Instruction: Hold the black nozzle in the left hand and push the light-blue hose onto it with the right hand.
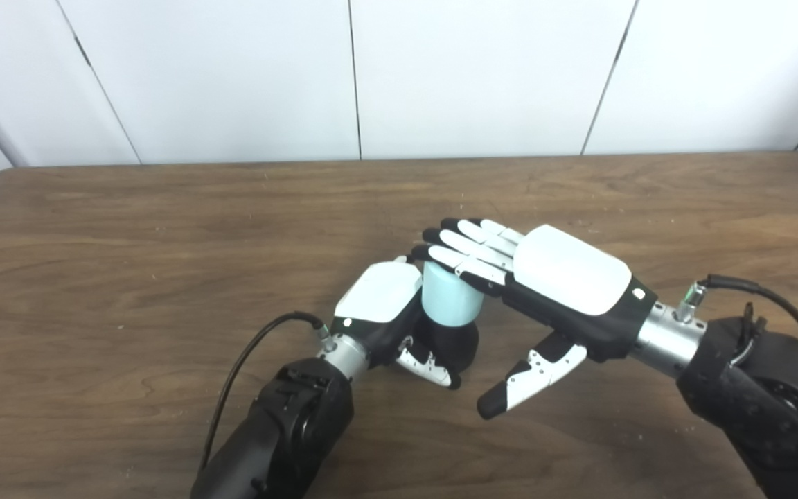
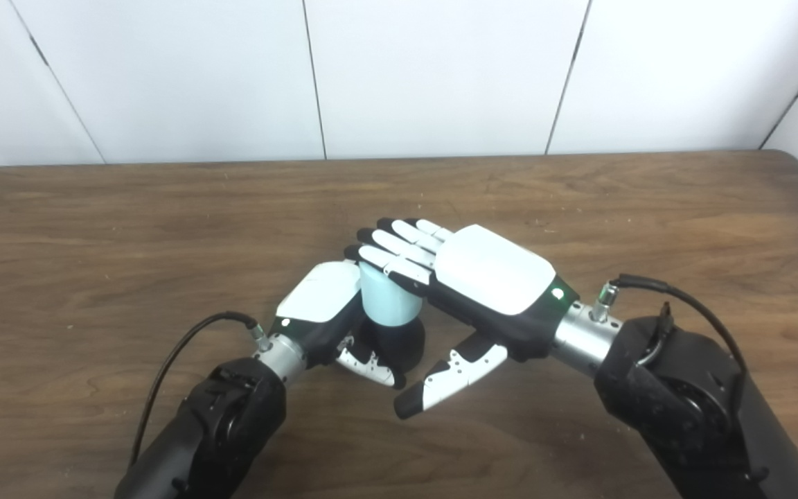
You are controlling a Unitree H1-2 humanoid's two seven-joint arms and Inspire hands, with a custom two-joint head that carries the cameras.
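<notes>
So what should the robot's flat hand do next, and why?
Probably press a little further down. The right hand lies flat, fingers straight, on top of the light-blue hose, which stands upright on the black nozzle held by the left hand. Whether the hose is fully seated can't be told.

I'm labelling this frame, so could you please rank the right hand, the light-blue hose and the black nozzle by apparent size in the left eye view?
Largest to smallest:
1. right hand, flat and open, fingers lying across the hose top.
2. light-blue hose.
3. black nozzle, though the left hand hides part of it, so ranks 2 and 3 are uncertain.
</notes>
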